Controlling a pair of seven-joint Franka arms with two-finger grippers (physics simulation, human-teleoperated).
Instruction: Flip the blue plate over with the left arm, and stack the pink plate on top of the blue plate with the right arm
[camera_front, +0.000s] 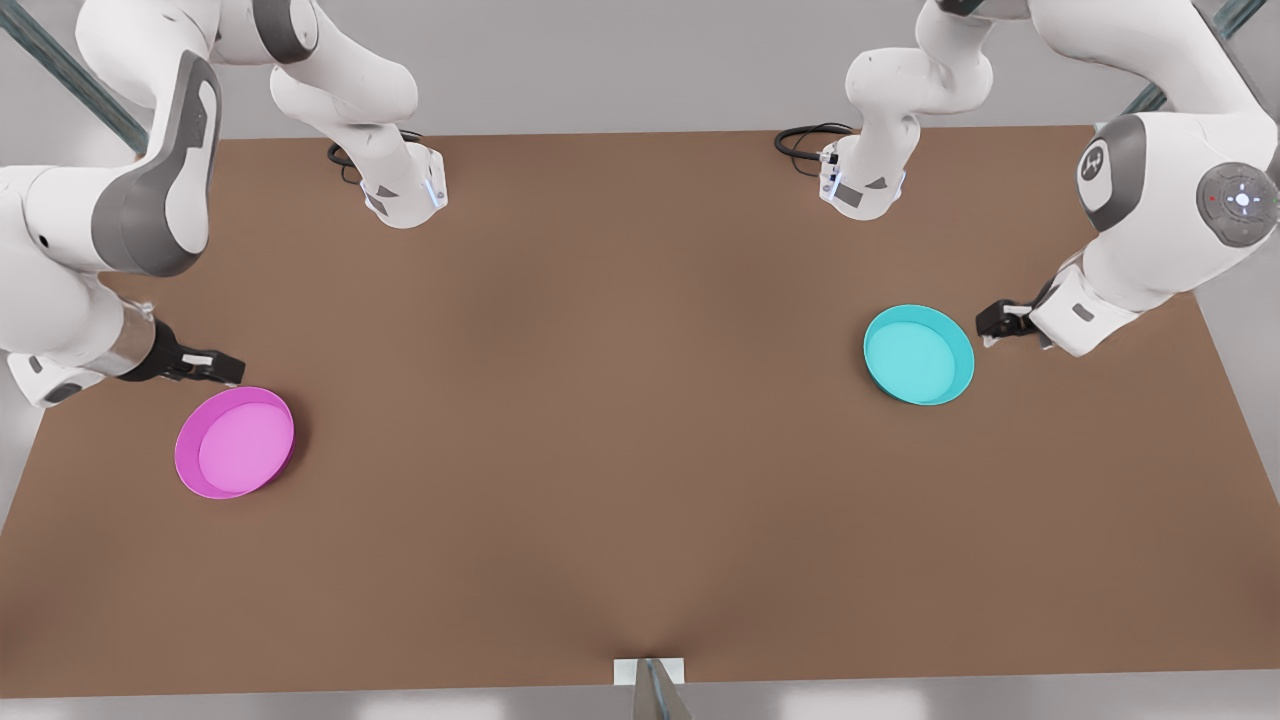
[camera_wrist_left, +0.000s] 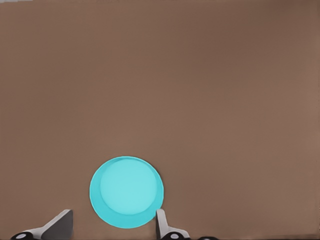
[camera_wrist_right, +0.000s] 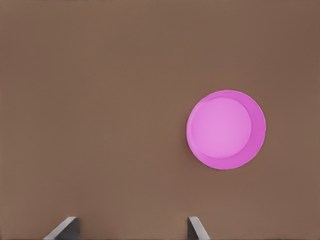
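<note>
both plates lie rim-up on the desk (camera_front: 640, 450), so the spread-fingered left gripper (camera_front: 990, 322) hangs beside the blue plate (camera_front: 918, 354) for flipping, the right gripper (camera_front: 222, 368), likewise spread, beside the pink plate (camera_front: 235, 442).

Left arm: I reach in from the front view's right, forearm low and angled toward the middle. My left gripper (camera_front: 985, 325) hangs just above the surface, fingers (camera_wrist_left: 161, 223) spread wide, holding nothing.

Right arm: I reach in from the front view's left, elbow bent, wrist low. My right gripper (camera_front: 232, 370) has its fingers (camera_wrist_right: 196, 227) parted, also holding nothing.
</note>
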